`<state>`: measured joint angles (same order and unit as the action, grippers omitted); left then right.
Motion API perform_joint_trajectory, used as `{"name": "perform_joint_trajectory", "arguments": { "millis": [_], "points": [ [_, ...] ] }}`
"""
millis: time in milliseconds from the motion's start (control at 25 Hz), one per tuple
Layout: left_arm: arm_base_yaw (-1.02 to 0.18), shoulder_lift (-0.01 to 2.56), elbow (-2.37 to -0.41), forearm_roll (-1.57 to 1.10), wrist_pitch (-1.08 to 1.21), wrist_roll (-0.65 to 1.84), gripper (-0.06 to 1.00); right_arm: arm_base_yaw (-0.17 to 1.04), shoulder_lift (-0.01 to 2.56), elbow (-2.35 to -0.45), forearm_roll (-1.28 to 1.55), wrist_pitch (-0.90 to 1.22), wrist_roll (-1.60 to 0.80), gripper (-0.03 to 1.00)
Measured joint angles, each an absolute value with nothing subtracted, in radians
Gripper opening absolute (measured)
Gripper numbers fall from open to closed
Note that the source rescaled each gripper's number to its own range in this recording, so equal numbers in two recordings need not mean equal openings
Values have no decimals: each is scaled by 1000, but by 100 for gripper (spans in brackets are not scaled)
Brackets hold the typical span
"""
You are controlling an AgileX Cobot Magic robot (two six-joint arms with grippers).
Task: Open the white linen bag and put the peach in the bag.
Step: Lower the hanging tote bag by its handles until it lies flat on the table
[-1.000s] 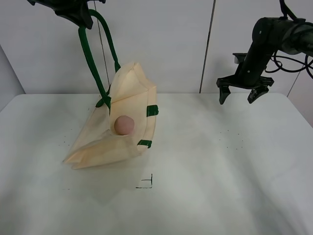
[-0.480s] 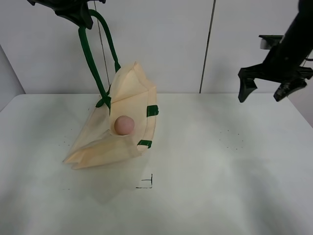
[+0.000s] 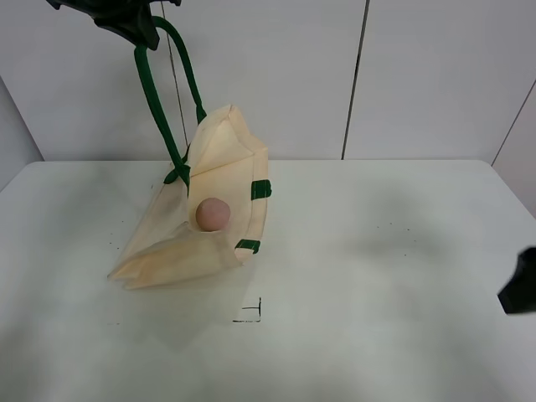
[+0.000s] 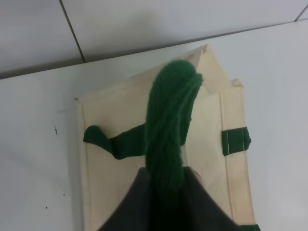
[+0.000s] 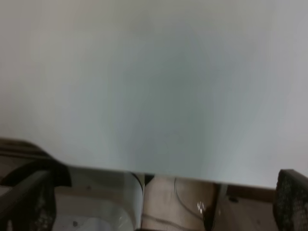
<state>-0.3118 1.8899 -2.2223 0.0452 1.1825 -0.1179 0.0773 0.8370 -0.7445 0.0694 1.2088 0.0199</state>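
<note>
Ext high: L jaws top-left, clenched on the bag's green handle [image 3: 155, 92], hoisting one panel so the bag [image 3: 188, 251] gapes. The rest slumps on the worktop [image 3: 377, 276]. Peach [image 3: 213, 213] sits in the gap on the lower panel, just inside the mouth, near a green tab [image 3: 260, 188]. Reads as in, but shallow. R side: only a dark bit of R arm [image 3: 521, 293] at the frame edge.

L wrist: handle bunched thick between the dark jaws, pinched tight. Bag panel below, 2nd handle [image 4: 110, 142] lying flat across it. Peach not clear here.

R wrist: R jaws spread wide, nothing between. Cam looks past the worktop edge to clutter below. No task items in shot.

Handling (est.): bag = soft cloth, light, zero stiffness. Prob collapses if the handle is let go, so take it by handle or rim hem. Peach = small, round, rolls, prob bruises, so grip lightly across the middle. Risk: it rolls out of the mouth if the panel drops.
</note>
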Motion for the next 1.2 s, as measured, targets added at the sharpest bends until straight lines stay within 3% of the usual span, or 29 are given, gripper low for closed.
{"name": "perform_joint_trajectory", "arguments": {
  "millis": [280,560,1200],
  "points": [
    [-312,1890,-2222,45,1183,-118,0,77,322,-513,48,1046,20,100],
    [-312,1890,-2222,45,1183,-118,0,77,41,-493,27,1031,20,100],
    [-312,2001,-2222,-44,1182,-118,0,77,-3,-491,22,1031,20,100]
  ]
}}
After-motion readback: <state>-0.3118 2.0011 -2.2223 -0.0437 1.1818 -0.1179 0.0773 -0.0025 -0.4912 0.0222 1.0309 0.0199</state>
